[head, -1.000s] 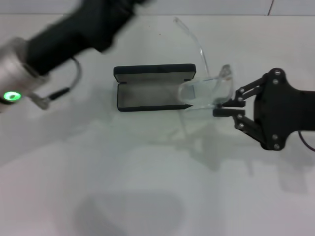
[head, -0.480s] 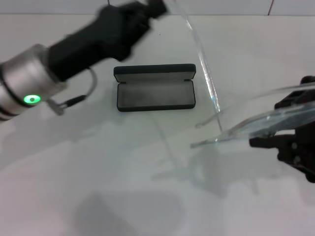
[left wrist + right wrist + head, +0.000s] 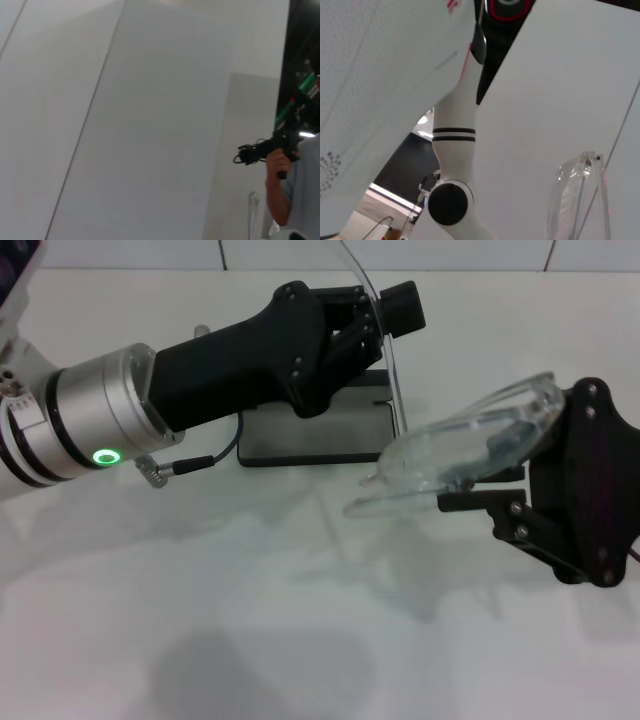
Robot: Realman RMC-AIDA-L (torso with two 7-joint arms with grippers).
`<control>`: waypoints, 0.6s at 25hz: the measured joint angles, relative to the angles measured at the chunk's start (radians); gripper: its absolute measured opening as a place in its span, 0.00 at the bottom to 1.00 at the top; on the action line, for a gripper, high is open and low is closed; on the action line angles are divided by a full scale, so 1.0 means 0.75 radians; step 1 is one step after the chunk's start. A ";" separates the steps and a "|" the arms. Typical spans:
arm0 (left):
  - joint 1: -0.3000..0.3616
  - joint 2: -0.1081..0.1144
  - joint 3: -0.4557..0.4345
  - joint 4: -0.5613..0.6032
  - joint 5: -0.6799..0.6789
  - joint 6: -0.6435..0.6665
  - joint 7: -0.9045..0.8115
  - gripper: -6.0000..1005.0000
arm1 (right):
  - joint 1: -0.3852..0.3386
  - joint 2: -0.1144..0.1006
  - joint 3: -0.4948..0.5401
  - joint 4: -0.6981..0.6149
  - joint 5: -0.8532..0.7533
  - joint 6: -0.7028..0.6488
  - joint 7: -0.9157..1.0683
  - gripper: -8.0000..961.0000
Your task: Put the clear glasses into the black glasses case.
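Note:
The clear glasses [image 3: 470,440] are held above the table at the right of the head view, with my right gripper [image 3: 485,490] shut on the lens edge. One long clear arm of the glasses [image 3: 392,360] curves up and away past my left gripper [image 3: 390,312]. That gripper reaches across from the left and hangs over the black glasses case [image 3: 310,440]. The case lies open on the table with its grey lining showing, its lid and back part hidden by the left gripper. In the right wrist view the clear glasses [image 3: 575,200] show close up.
White table top [image 3: 250,600] lies all around the case. The left arm's silver wrist with a green light [image 3: 100,455] and a loose cable [image 3: 195,462] hang at the left. A white robot body [image 3: 452,165] shows in the right wrist view.
My left arm has swung right and down over the case, up to the glasses' clear arm. The right gripper has carried the glasses left, back toward the case.

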 joint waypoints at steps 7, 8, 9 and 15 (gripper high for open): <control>0.000 -0.001 0.052 0.028 0.000 0.050 0.018 0.06 | 0.004 -0.001 -0.001 0.018 0.003 0.086 0.000 0.06; 0.000 -0.001 0.065 0.033 0.000 0.056 0.021 0.06 | 0.004 -0.001 0.000 0.019 0.003 0.090 0.000 0.06; 0.000 -0.001 0.076 0.037 0.000 0.061 0.023 0.06 | 0.004 -0.001 0.001 0.021 0.003 0.093 0.000 0.06; 0.005 -0.001 0.101 0.054 -0.002 0.077 0.026 0.06 | 0.005 -0.001 0.010 0.038 0.007 0.097 0.000 0.06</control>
